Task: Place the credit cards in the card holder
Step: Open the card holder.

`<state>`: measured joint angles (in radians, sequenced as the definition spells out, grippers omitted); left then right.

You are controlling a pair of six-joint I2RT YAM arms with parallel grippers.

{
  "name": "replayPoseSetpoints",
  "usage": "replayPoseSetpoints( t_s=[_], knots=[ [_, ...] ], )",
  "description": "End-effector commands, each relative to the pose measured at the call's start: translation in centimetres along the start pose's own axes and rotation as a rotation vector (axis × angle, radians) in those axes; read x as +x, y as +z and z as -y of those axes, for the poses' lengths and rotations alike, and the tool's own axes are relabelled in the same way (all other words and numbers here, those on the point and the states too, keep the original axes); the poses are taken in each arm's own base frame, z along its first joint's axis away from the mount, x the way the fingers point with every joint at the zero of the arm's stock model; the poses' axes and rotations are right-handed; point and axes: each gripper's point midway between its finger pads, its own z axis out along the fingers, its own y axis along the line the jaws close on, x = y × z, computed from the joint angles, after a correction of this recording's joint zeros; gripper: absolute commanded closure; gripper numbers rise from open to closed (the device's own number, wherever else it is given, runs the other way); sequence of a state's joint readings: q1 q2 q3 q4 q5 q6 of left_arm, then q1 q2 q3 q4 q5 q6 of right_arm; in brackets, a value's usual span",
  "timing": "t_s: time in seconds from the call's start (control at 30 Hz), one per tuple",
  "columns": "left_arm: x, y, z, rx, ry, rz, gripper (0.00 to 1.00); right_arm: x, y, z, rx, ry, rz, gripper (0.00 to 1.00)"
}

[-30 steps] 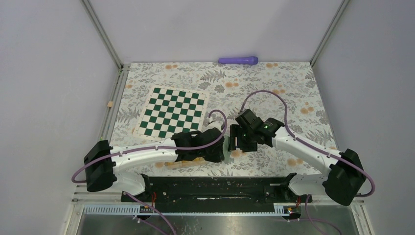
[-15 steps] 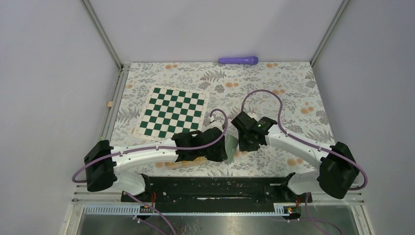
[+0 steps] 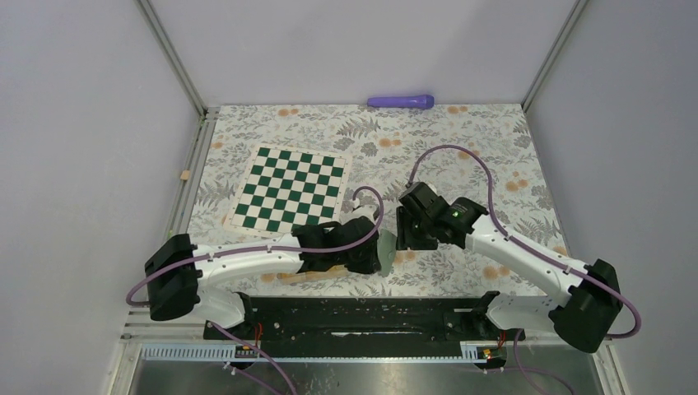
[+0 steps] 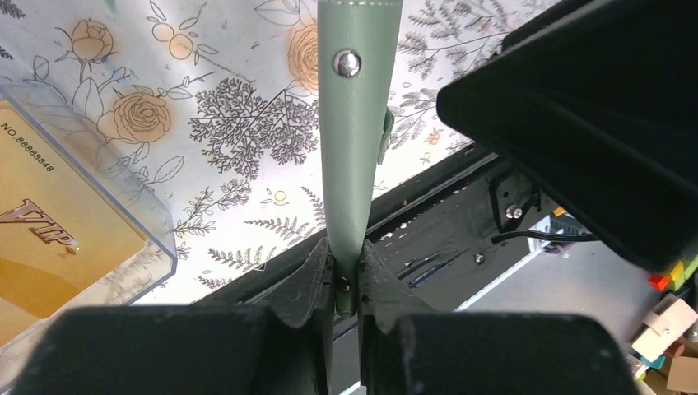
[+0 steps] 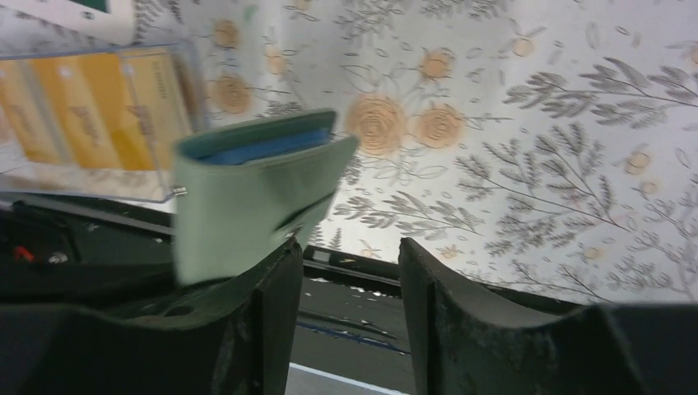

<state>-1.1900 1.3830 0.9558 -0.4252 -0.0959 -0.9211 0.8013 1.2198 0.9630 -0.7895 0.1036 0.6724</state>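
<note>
From above, the 2 arms meet near the front of the floral table (image 3: pixel 461 140). There the holder (image 3: pixel 385 244) is only a green sliver between the left gripper (image 3: pixel 372 251) and the right gripper (image 3: pixel 405 237).

The left wrist view tells more. The left gripper (image 4: pixel 346 284) has its jaws pinched narrow on 1 edge of the holder (image 4: pixel 354 148), which sticks straight out from the fingertips, seen almost edge-on. Its silver snap (image 4: pixel 346 62) shows near the far end.

The right wrist view gives the other side: the holder (image 5: pixel 247 197) turns a broad green face to the camera. Its mouth gapes a little, with light blue lining (image 5: pixel 263 148) inside. The right gripper (image 5: pixel 350 280) has its jaws standing apart with nothing between them. The holder sits just beside 1 finger, and I cannot tell whether they touch.

The cards (image 5: pixel 90 103) lie side by side in a clear box (image 5: pixel 191 82) on the table, blurred in that view. The left wrist camera catches 1 gold card (image 4: pixel 49 239) up close, lettered "VIP", behind the box wall (image 4: pixel 123 189). From above the left arm covers nearly all of it.

The chessboard (image 3: pixel 290 188) and the purple tube (image 3: pixel 401 101) at the far wall show properly only from above.
</note>
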Motion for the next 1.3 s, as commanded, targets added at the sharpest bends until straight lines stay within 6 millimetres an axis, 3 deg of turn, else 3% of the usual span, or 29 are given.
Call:
replayPoseSetpoints(
  t_s=[0.0,0.13,0.33,0.53,0.87,1.0,1.1,1.27],
  knots=[
    [-0.5,0.1,1.3,0.025,0.000,-0.012,1.00,-0.3,-0.8,-3.9,-0.155,0.012,-0.021,0.44],
    [-0.5,0.2,1.4,0.027,0.003,-0.015,1.00,1.0,0.8,-5.1,-0.146,-0.018,-0.093,0.41],
    [-0.6,-0.1,1.5,0.035,0.003,-0.008,1.00,1.9,3.1,-4.5,-0.053,-0.029,-0.147,0.46],
    [-0.9,-0.5,2.1,0.077,0.005,0.012,1.00,1.9,4.1,-2.3,0.065,-0.040,-0.127,0.63],
    [-1.4,-1.4,2.8,0.166,-0.033,0.053,1.00,2.4,4.4,1.9,0.211,-0.022,-0.112,0.72],
    [-1.8,-1.7,2.5,0.213,-0.084,0.068,1.00,2.6,4.5,2.4,0.109,0.058,-0.123,0.71],
    [-1.6,-1.6,1.8,0.217,-0.118,0.061,1.00,2.6,3.5,1.8,0.008,0.044,-0.097,0.68],
    [-1.8,-1.5,0.8,0.230,-0.179,0.076,1.00,2.6,0.8,1.4,-0.107,0.025,-0.013,0.44]
  ],
)
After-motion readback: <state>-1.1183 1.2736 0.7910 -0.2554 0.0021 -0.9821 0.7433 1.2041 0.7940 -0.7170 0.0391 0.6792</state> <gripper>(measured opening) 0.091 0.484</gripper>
